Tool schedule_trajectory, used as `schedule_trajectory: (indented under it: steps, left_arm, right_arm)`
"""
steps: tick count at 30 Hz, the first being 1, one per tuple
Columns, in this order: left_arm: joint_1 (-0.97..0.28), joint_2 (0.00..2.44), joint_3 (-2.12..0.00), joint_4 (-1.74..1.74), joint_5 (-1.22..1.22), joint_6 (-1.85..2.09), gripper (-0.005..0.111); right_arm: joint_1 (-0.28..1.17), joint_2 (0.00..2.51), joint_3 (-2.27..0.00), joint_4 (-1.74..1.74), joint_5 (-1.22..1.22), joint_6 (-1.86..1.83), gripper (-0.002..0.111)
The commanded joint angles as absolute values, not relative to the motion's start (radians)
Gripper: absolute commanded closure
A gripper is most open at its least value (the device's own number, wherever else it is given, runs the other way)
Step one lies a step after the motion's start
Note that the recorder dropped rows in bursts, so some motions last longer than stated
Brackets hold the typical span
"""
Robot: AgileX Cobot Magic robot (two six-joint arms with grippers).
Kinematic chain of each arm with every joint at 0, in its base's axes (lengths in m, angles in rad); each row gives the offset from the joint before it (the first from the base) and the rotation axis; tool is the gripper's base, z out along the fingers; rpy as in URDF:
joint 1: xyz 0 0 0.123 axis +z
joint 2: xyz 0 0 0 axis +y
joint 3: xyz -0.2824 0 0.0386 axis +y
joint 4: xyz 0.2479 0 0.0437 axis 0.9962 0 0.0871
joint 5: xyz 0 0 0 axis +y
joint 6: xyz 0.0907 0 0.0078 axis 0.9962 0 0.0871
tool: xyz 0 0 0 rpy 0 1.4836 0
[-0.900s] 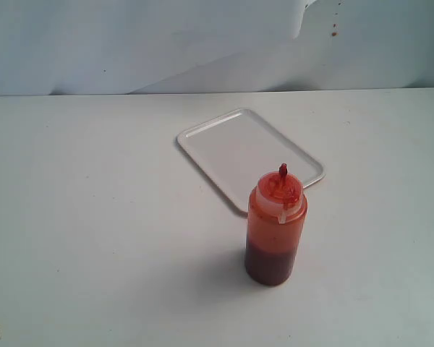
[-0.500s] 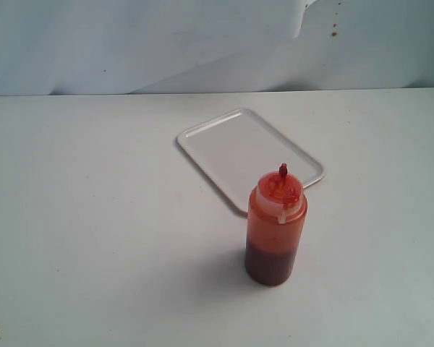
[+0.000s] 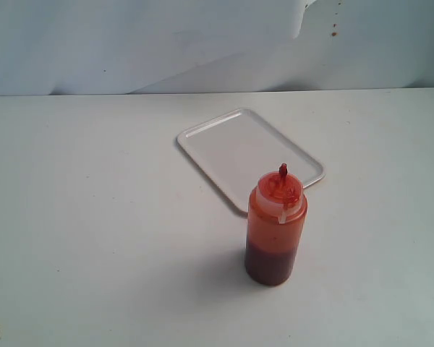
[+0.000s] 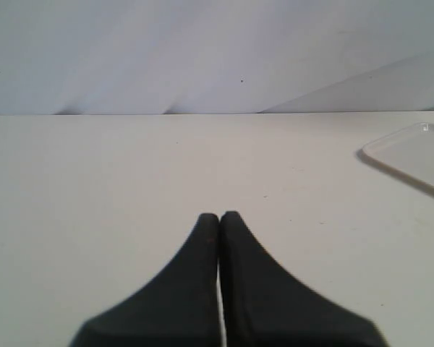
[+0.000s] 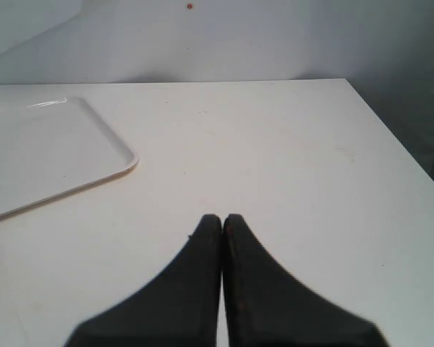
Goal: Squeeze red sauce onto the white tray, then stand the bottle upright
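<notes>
Small translucent orange-stained squeeze bottle [image 3: 275, 231], red-capped, upright on white bench [image 3: 94, 217] just beside flat glossy white rectangular tray [image 3: 231, 144], hiding part of its rim. Dark red sauce [image 3: 269, 264] low inside. Left hand [image 4: 219, 217], right hand [image 5: 222, 219]: fingers pressed together, empty; wrist views crop tray.

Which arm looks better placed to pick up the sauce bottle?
Probably the right gripper: the bottle stands upright on its side of the exterior view, and the left wrist view shows no bottle.

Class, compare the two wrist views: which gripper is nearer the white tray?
Right, probably. The right gripper has the white tray close beside it; the left gripper sees only one corner, farther off.
</notes>
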State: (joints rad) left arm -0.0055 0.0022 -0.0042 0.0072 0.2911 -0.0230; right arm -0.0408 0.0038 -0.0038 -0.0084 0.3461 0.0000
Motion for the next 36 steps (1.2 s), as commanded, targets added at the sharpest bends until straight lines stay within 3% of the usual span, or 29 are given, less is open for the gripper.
schedule_trajectory:
  steps: [1, 10, 19, 36]
  left_arm:
    - [-0.011, 0.0, 0.0, 0.007, 0.284, -0.025, 0.107]
    - [-0.011, 0.0, 0.0, 0.06, 0.27, -0.012, 0.107]
    - [-0.011, 0.0, 0.0, -0.028, -0.08, -0.026, 0.107]
    - [-0.011, 0.0, 0.0, -0.028, -0.134, -0.026, 0.107]
  right_arm:
    - [-0.047, 0.0, 0.0, -0.007, 0.342, 0.0, 0.108]
    - [-0.047, 0.0, 0.0, -0.007, 0.342, 0.0, 0.108]
    - [-0.047, 0.0, 0.0, -0.007, 0.342, 0.0, 0.108]
    - [-0.047, 0.0, 0.0, -0.007, 0.342, 0.0, 0.108]
